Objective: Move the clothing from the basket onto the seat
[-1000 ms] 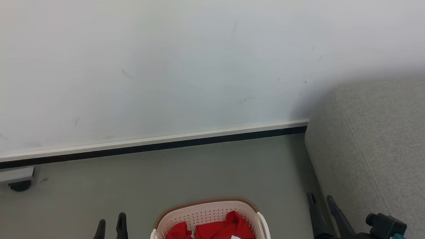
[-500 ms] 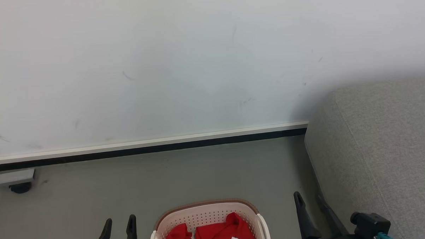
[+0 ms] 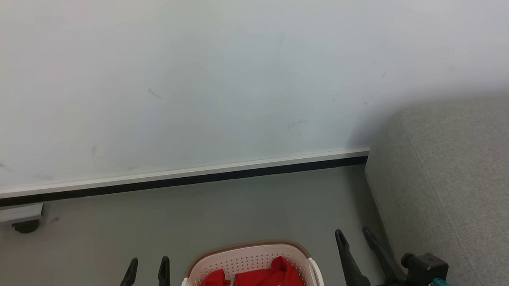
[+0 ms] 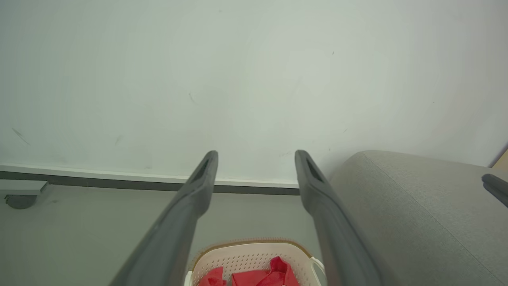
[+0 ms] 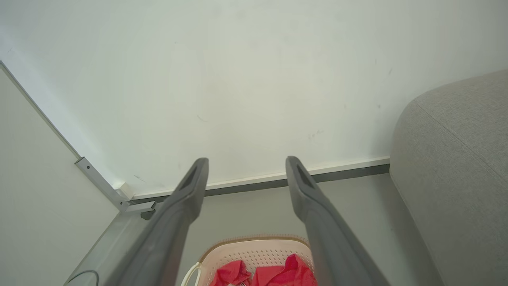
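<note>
The cream perforated basket point(image 3: 246, 257) with a brown rim stands on the floor at the bottom middle of the head view, holding red clothing point(image 3: 263, 280) with a bit of white. It also shows low in the left wrist view as basket point(image 4: 246, 258) and in the right wrist view as basket point(image 5: 254, 248). My left gripper point(image 3: 148, 264) is open to the basket's left, holding nothing. Right of the basket, my right gripper point(image 3: 353, 235) stands open and empty, beside the grey seat point(image 3: 459, 174). The seat point(image 4: 412, 210) fills the right side of the left wrist view.
A pale wall point(image 3: 235, 76) with a white and black skirting strip point(image 3: 196, 174) runs behind the basket. A grey bar on a dark caster point(image 3: 24, 226) sits at the far left of the floor. A white partition panel point(image 5: 35, 178) stands at the left.
The right gripper has moved left, away from the seat and nearer the basket. The left gripper has shifted slightly right. The whole picture has slid down a little.
</note>
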Tool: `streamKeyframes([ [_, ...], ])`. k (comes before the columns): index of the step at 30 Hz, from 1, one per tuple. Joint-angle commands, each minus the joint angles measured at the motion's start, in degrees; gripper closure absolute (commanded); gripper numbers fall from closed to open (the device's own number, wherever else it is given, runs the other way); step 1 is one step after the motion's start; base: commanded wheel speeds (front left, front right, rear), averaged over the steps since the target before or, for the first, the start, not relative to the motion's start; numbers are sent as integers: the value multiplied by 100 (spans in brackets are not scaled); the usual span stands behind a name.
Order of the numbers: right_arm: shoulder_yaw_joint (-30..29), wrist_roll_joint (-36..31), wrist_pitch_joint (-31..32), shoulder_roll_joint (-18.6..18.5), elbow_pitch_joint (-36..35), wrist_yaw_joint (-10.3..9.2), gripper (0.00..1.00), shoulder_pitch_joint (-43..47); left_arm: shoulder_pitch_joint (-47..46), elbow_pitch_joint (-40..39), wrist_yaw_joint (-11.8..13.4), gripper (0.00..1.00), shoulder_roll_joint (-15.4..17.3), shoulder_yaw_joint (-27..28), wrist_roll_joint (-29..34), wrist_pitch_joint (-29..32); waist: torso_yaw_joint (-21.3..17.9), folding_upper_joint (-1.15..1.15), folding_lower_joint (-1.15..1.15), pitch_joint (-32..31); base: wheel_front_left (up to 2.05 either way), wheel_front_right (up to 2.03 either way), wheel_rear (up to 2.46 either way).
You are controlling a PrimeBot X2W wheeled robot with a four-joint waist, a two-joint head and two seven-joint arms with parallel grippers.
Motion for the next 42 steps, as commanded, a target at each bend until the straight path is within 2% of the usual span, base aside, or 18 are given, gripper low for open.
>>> streamKeyframes([
  [1, 65, -135, -62, -32, -7, 4, 0, -39, 50, -40, 25, 0, 14, -5, 150, -42, 1, 0, 0, -11, 0, 0, 0],
  [17, 150, -953, -306, 33, 46, 4, 0, 34, 221, 20, 186, 0, 14, 188, 784, -211, -11, 0, 0, -164, 0, 0, 0],
  [42, -54, -1044, -294, 109, 30, 4, 0, 84, 241, 225, 332, 0, 14, 350, 786, -209, -56, 0, 0, -97, 0, 0, 0],
])
